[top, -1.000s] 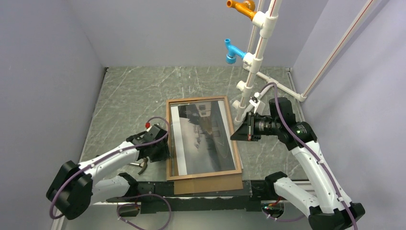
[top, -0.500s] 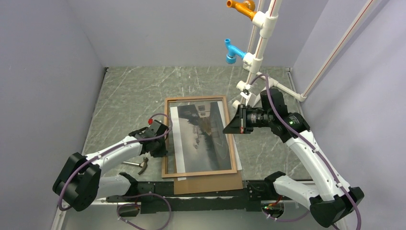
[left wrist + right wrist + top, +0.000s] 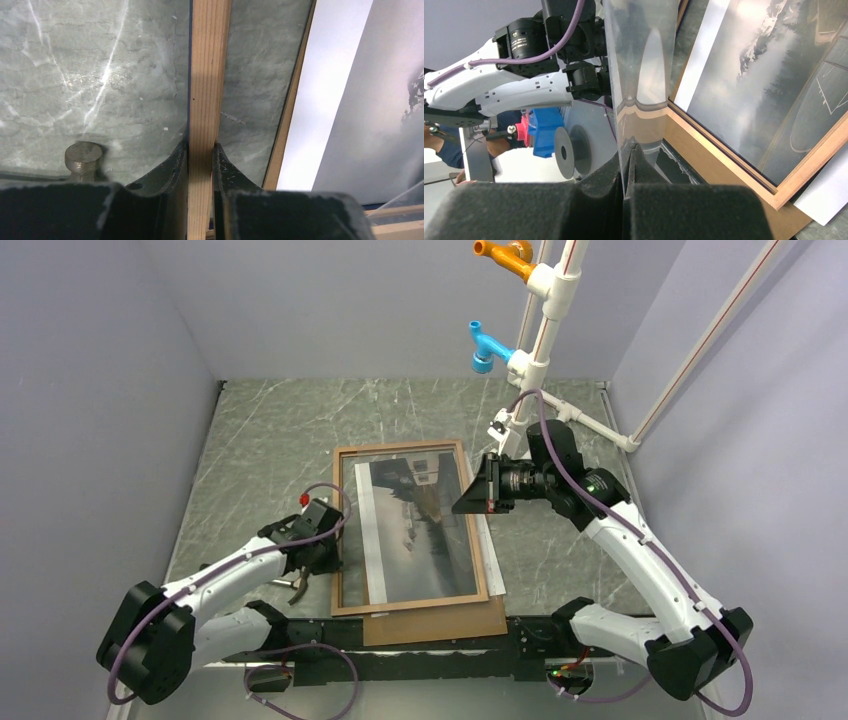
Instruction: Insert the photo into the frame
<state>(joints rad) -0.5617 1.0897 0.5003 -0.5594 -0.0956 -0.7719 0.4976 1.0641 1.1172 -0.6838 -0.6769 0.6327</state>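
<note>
While the jaws of the left gripper (image 3: 201, 162) pinch the left rail of the frame (image 3: 207, 75) and the right gripper (image 3: 626, 155) clamps a clear sheet (image 3: 644, 75), the photo (image 3: 425, 530) lies skewed beneath the frame, a white corner poking out; squaring and seating it likely remain.

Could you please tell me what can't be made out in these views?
Top view: hammer, mostly hidden under the left arm.
Top view: backing board, covered by the frame except its near strip.
Right wrist view: clear sheet, cut off by the top edge; too transparent to trace from above.
Left wrist view: photo, cut off at the right edge.
</note>
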